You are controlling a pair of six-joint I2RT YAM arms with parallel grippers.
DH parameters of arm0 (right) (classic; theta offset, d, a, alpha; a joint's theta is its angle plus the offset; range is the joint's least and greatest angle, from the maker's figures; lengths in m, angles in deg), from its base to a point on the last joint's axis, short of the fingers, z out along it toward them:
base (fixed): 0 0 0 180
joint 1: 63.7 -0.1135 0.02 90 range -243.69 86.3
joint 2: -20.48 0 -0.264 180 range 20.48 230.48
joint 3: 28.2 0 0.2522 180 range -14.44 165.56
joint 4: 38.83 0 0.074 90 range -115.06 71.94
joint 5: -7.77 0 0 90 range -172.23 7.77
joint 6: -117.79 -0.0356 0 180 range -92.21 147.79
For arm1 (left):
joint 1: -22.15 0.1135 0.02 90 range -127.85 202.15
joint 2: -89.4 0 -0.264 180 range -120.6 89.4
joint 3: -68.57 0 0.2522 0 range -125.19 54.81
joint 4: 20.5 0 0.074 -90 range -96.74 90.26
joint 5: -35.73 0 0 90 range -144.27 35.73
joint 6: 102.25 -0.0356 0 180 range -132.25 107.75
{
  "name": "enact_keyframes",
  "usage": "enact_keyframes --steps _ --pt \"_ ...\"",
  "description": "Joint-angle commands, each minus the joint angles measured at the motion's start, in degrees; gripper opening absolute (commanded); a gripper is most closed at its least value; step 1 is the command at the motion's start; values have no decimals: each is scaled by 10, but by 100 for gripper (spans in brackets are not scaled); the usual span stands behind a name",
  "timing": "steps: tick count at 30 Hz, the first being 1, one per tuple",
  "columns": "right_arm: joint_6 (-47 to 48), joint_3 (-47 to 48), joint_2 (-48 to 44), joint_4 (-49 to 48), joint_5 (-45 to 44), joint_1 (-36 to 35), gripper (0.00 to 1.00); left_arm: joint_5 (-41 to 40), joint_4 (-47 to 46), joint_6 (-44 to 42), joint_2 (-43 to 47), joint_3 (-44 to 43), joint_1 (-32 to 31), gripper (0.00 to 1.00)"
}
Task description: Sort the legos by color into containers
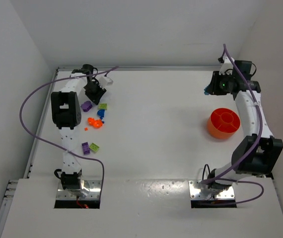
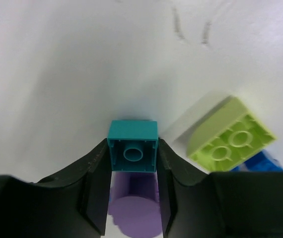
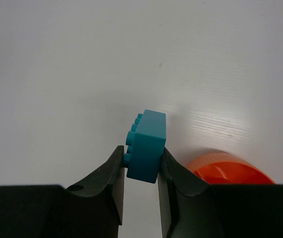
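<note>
My left gripper (image 2: 133, 163) is shut on a small teal brick (image 2: 133, 145), underside toward the camera; in the top view it hangs (image 1: 94, 93) over the pile at the far left. A purple brick (image 2: 135, 210) lies below the jaws, a lime green brick (image 2: 230, 135) to the right with a blue brick (image 2: 260, 163) behind it. My right gripper (image 3: 141, 158) is shut on a teal brick (image 3: 146, 144), studs to the left, held high (image 1: 208, 90) beyond the orange tub (image 1: 224, 123). The tub's rim shows in the right wrist view (image 3: 228, 171).
Loose bricks lie at the left: purple (image 1: 86, 105), lime green (image 1: 103, 106), blue (image 1: 101, 113), orange (image 1: 95, 122), and a purple (image 1: 85, 147) and lime green (image 1: 95, 146) pair nearer the base. Walls bound the table at left, back and right.
</note>
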Motion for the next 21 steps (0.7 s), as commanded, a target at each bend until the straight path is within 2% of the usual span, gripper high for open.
enact_keyframes --steps 1,5,9,14,21 --pt "32 40 1 31 -63 30 0 76 -1 50 65 14 -5 20" --pt "43 33 1 43 -98 61 0 114 -1 122 138 -7 -44 7" --pt "35 8 -21 49 -151 75 0 126 -1 172 223 4 -101 1" --pt "25 -35 -47 54 -191 80 0 158 9 235 291 23 -162 0" --pt "31 -56 -62 55 -228 92 0 234 41 283 308 23 -214 0"
